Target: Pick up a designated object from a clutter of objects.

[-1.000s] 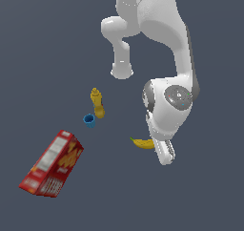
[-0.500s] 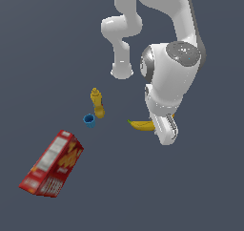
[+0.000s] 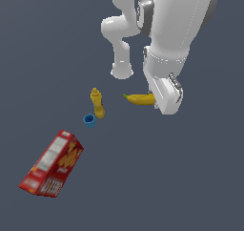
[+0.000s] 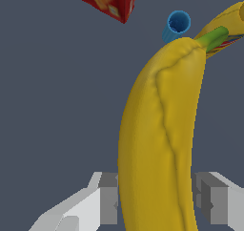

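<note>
The designated object, a curved yellow banana (image 3: 139, 99) with a green stem tip, hangs in the air beside the white arm in the exterior view. It fills the wrist view as a long yellow banana (image 4: 157, 144) clamped between the two grey fingers (image 4: 108, 199). My gripper (image 4: 159, 201) is shut on it; in the exterior view the gripper (image 3: 157, 101) is mostly hidden behind the hand housing. The rest of the clutter lies below: a mustard-yellow bottle (image 3: 97, 102), a small blue cup (image 3: 89, 120) and a red cracker box (image 3: 51, 164).
The arm's white base post (image 3: 121, 70) stands behind the bottle. The red box (image 4: 102, 0), the blue cup (image 4: 176, 26) and the bottle (image 4: 228, 22) show past the banana's stem end in the wrist view. The floor is plain dark grey.
The arm has risen steadily over the last second, carrying the banana up off the floor and higher in the exterior view. Bottle, cup and box have stayed put.
</note>
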Available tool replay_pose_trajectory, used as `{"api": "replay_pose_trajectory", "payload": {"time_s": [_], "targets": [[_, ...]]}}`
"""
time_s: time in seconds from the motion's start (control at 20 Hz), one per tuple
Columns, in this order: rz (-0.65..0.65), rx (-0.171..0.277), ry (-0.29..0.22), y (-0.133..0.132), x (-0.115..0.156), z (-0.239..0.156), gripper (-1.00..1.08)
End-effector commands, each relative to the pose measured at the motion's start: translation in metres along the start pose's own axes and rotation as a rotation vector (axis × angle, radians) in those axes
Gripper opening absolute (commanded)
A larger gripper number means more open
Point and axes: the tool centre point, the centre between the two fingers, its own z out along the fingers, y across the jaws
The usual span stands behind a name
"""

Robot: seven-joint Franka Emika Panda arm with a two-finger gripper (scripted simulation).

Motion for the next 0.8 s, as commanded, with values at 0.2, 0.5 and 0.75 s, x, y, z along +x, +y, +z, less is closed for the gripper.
{"api": "replay_pose_trajectory", "payload": {"time_s": [0.2,0.5,0.75], "targets": [[0.000,0.001,0.001,0.021,0.007,-0.064,-1.00],[0.000,0.001,0.001,0.033,0.011,-0.105,-1.00],[0.000,0.001,0.001,0.038,0.013,-0.124,-1.00]]}}
